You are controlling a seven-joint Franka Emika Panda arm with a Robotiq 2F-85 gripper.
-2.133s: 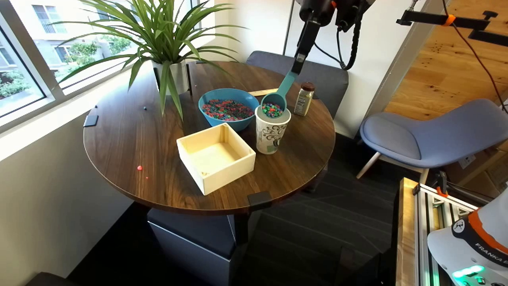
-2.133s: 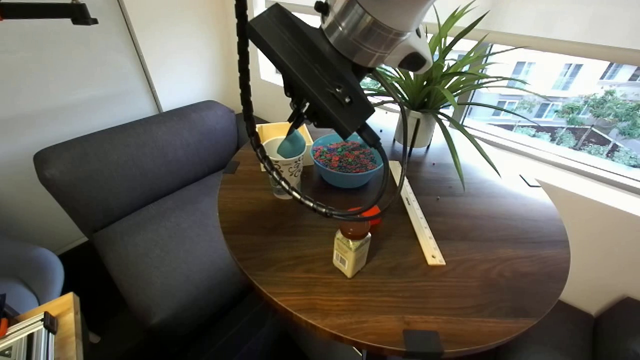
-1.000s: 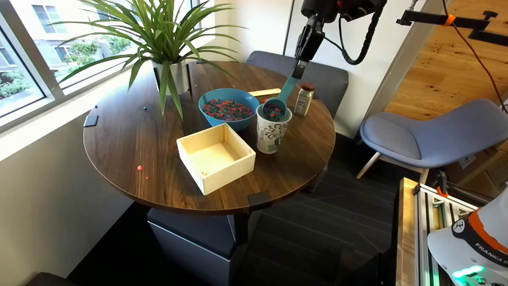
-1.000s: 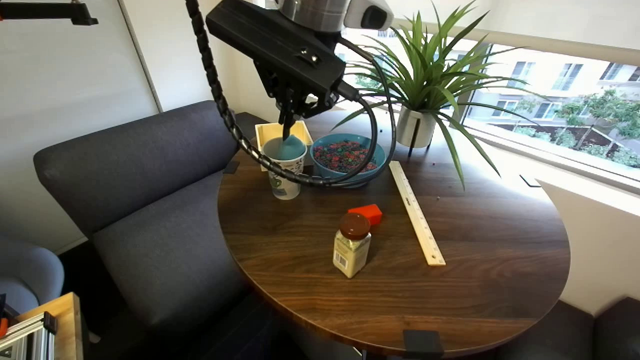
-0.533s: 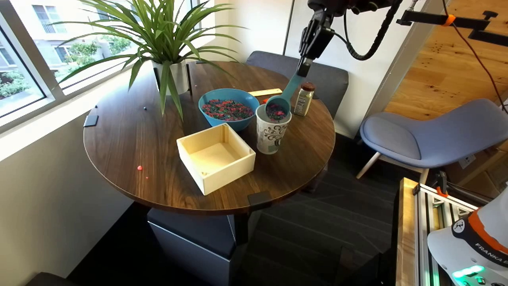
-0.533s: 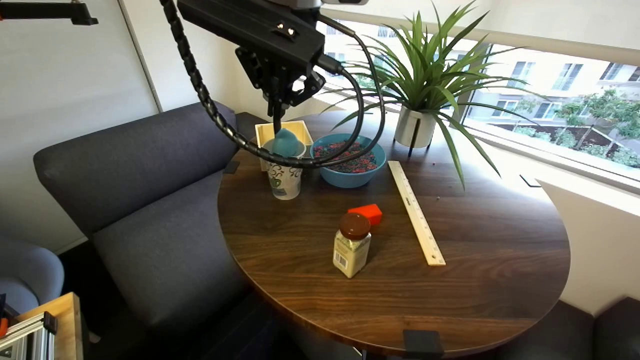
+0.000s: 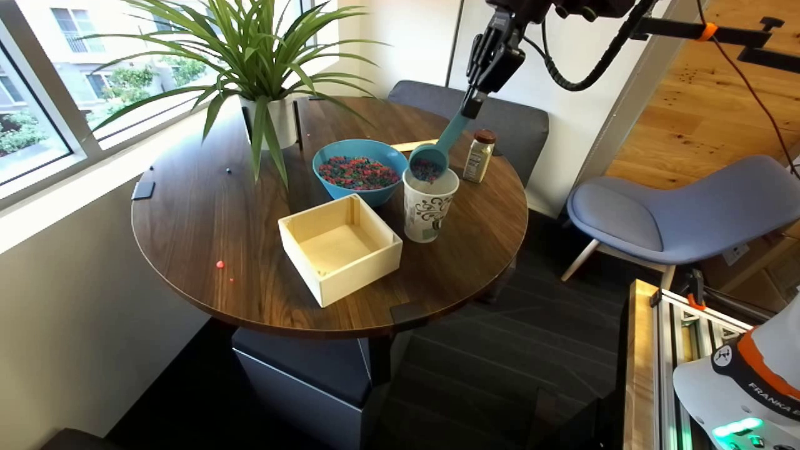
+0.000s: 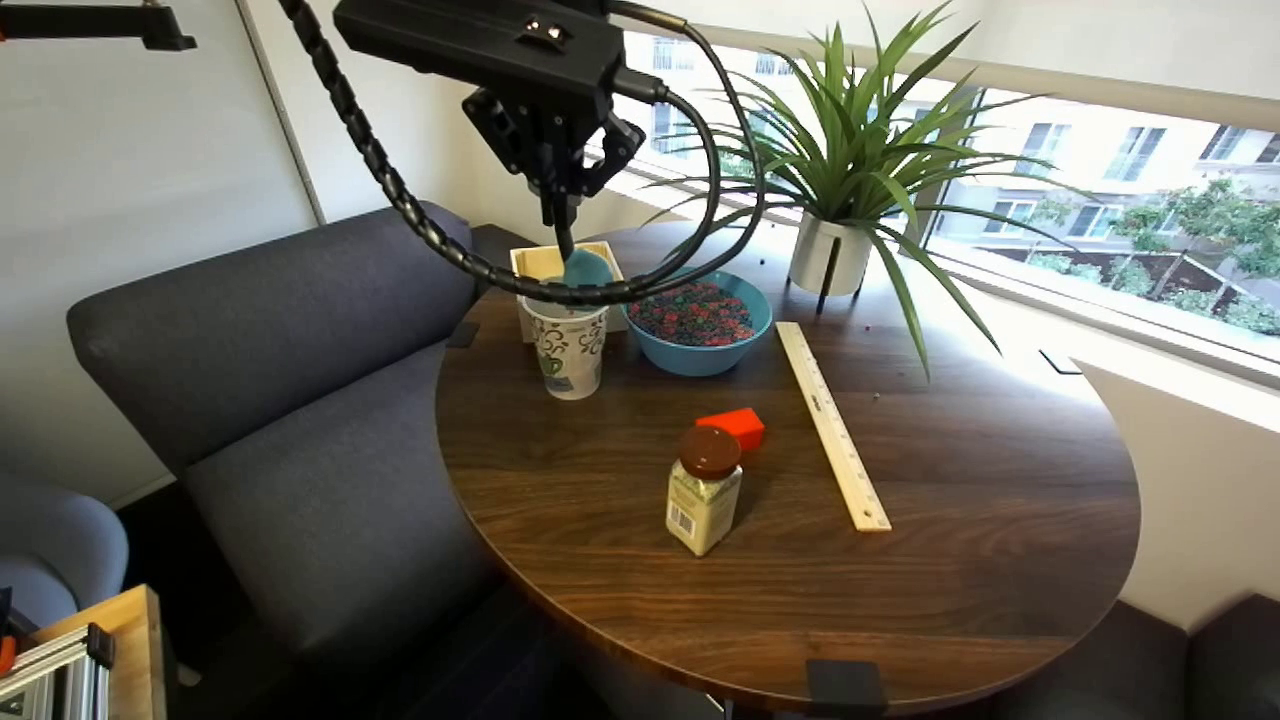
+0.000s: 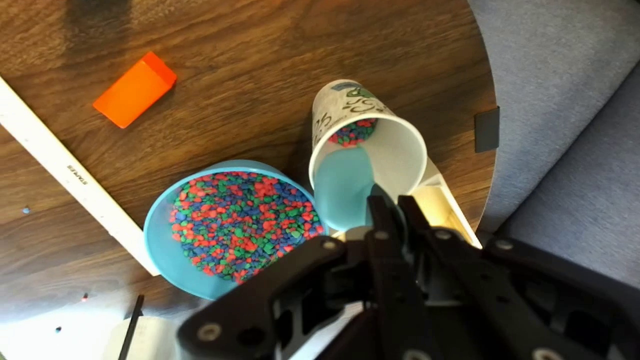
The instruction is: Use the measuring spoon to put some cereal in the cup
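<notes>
Pincer (image 7: pixel 473 105) clenched on meas. spoon (image 7: pixel 441 147) by handle; under it, spoon tilted at mouth of cup (image 7: pixel 427 215), cereal (image 9: pixel 353 133) in both; blue bowl (image 7: pixel 378 197) w/ more also below pincer.

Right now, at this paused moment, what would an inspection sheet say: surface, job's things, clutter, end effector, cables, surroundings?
Surface: round wooden table, a few stray bits on it.
Cup: upright, some cereal inside.
Measuring spoon: tilted at the cup's mouth, cereal in it.
Blue bowl: holds more cereal.
Clutter: wooden box, ruler, orange block, jar, potted plant.
End effector: closed on the spoon's handle.
Cables: hanging loop, crossing in front of the cup in an exterior view.
Surroundings: grey bench, blue-grey chair, window.
</notes>
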